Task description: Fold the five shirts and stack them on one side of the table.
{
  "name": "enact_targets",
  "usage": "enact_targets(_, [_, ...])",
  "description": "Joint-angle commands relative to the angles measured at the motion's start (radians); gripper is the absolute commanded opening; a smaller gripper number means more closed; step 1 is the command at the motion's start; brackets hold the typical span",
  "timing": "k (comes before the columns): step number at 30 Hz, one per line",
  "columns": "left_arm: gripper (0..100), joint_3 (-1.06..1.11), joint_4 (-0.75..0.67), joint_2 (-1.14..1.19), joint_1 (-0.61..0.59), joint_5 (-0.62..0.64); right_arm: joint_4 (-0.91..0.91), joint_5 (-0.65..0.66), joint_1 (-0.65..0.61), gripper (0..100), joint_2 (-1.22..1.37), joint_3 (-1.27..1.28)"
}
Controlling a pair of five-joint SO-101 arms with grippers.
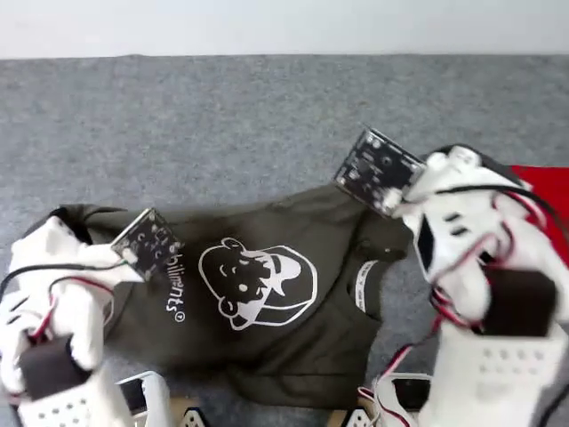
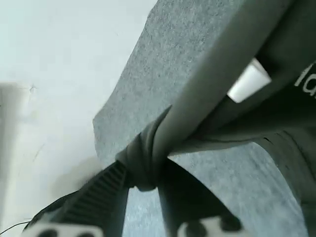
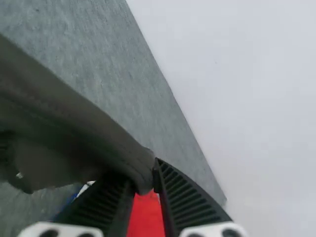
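Grey felt counter (image 1: 222, 116), high view: olive shirt (image 1: 267, 294) lies spread and rumpled, with a red cloth (image 1: 544, 178) near it. Left wrist view: left fingers (image 2: 118, 175) clamped on a bunched edge of the shirt. Right wrist view: right fingers (image 3: 167, 178) pinched on a shirt fold.

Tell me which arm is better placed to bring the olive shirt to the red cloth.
Right, probably: the right gripper grips the olive shirt's edge, and the red cloth lies beside that arm.
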Motion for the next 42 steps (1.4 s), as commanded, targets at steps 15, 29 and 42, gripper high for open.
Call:
enact_targets(15, [0,0.341,-0.959,0.267,0.012,0.008,-0.98,-0.012,-0.033,1.0,0.203,0.379])
enact_targets(29, [1,-0.185,-0.961,0.907,0.055,0.17,-0.914,-0.06,-0.065,1.0,0.644,-0.058])
enact_targets(42, [1,-0.766,-0.928,1.413,0.066,0.284,-0.911,-0.055,-0.065,1.0,1.124,-0.641])
